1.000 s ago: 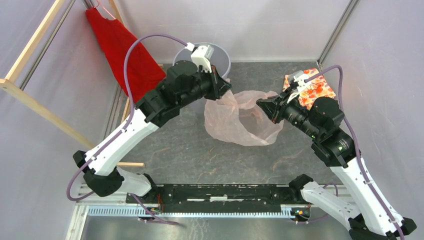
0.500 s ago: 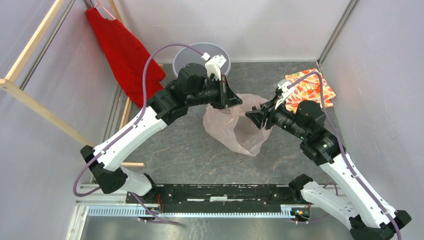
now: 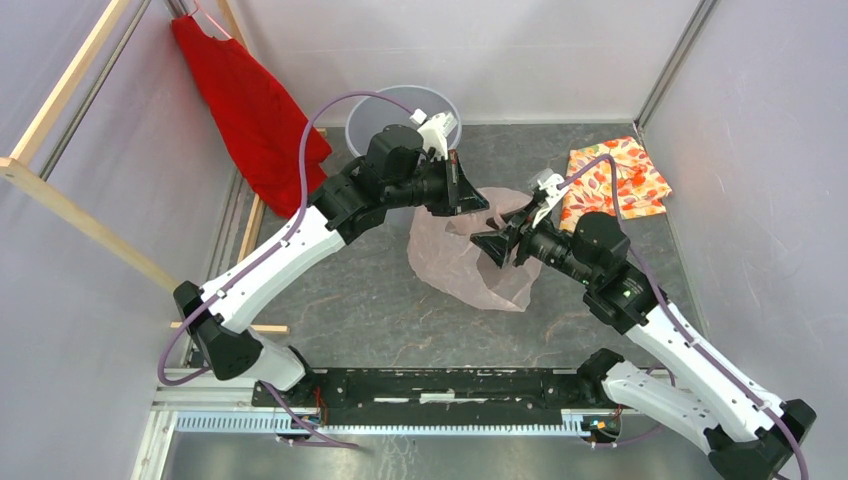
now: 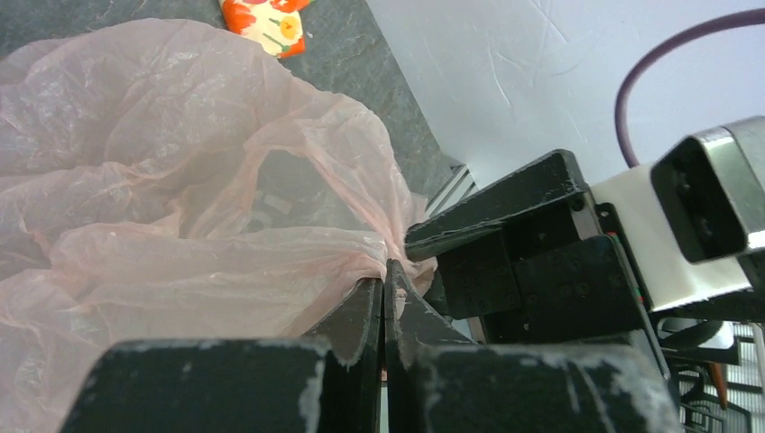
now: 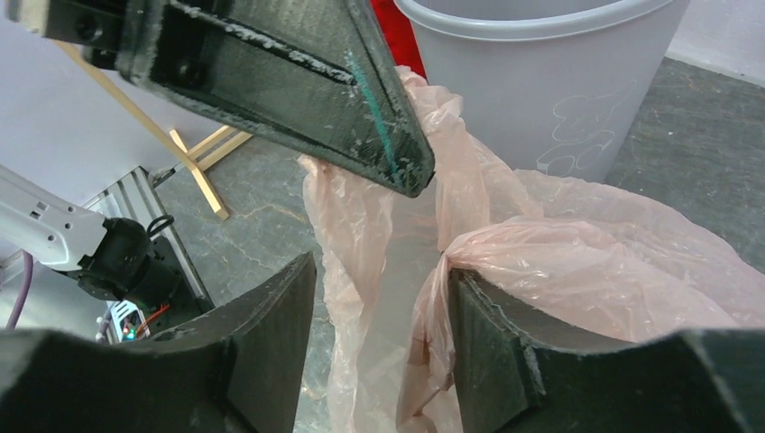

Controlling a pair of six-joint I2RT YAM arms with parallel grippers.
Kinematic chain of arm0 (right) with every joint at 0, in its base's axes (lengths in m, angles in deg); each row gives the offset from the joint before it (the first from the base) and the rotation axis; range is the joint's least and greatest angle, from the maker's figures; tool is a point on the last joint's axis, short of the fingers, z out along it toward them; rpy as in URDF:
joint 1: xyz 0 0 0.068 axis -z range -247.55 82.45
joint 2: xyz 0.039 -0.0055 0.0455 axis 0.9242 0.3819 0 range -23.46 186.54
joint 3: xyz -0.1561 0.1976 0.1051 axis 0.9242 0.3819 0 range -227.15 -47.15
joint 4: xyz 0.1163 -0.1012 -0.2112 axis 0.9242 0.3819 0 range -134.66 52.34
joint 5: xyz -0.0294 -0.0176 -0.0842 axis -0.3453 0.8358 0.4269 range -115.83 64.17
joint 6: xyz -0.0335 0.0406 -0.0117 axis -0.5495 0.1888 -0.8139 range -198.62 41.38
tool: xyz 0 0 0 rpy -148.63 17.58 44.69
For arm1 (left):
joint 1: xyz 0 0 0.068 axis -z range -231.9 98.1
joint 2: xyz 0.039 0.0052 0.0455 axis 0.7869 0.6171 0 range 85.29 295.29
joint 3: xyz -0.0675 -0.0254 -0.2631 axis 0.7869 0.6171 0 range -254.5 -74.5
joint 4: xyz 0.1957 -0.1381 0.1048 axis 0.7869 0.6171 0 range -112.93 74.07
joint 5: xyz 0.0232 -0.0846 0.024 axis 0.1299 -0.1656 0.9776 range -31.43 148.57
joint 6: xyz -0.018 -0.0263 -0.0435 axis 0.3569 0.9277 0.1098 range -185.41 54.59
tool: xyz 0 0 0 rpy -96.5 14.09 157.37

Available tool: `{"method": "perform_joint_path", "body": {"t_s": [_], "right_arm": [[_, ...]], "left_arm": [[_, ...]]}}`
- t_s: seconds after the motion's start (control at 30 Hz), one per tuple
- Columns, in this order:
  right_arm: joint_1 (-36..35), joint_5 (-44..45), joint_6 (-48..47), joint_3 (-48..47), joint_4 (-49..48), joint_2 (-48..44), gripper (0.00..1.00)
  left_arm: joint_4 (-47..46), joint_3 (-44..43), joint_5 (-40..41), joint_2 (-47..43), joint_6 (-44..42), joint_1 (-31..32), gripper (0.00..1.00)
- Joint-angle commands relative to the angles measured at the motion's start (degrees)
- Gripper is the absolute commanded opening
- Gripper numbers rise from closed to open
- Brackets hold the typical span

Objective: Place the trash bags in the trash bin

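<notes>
The pale pink trash bag hangs crumpled from my two grippers, its lower part on the floor in front of the grey trash bin. My left gripper is shut on a pinch of the bag's edge; the left wrist view shows the film caught between the closed fingertips. My right gripper is open just beside it. In the right wrist view, strands of the bag hang between its spread fingers and drape over the right one. The bin stands just behind.
An orange floral cloth lies at the back right on the floor. A red garment hangs at the back left beside a wooden frame. White walls enclose the cell on three sides.
My right arm has moved left, bringing its gripper close to the left gripper. The left gripper has shifted right, away from the bin. The bag has gone from spread wide to bunched narrow.
</notes>
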Motion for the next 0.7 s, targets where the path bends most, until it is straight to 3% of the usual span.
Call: {"method": "perform_joint_path", "body": {"t_s": [0.0, 0.07, 0.1, 0.2, 0.27, 0.4, 0.53, 0.67], "right_arm": [[-1.0, 2.2, 2.2, 0.8, -5.8, 1.4, 0.57], [-1.5, 3.5, 2.8, 0.8, -7.8, 1.7, 0.49], [-1.5, 4.2, 3.2, 0.7, -8.0, 1.9, 0.38], [-1.6, 6.7, 3.9, 0.5, -7.7, 1.9, 0.02], [-1.7, 8.4, 4.1, 0.0, -6.6, 1.7, 0.00], [-2.1, 8.7, 4.4, -0.6, -6.5, 1.4, 0.00], [-2.9, 7.6, 4.3, -1.9, -6.3, 2.6, 0.00], [-4.3, 8.1, 4.0, -2.1, -6.3, 3.6, 0.00]], "left_arm": [[-2.7, -0.9, -2.8, 0.4, 2.5, -0.2, 0.02], [-2.8, -0.9, -2.9, 0.6, 2.6, -0.2, 0.04], [-2.7, -0.9, -3.0, 0.6, 2.6, -0.2, 0.06], [-2.9, -0.9, -2.5, 0.2, 2.7, -0.2, 0.28], [-2.7, -0.9, -1.1, -0.8, 2.5, -0.2, 0.45], [-1.3, 0.5, 2.5, -3.0, 1.9, -0.1, 0.59], [-2.1, 3.4, 5.0, -4.6, 1.9, 0.9, 0.67], [-3.1, 4.2, 7.9, -4.0, 1.9, 2.3, 0.66]]}}
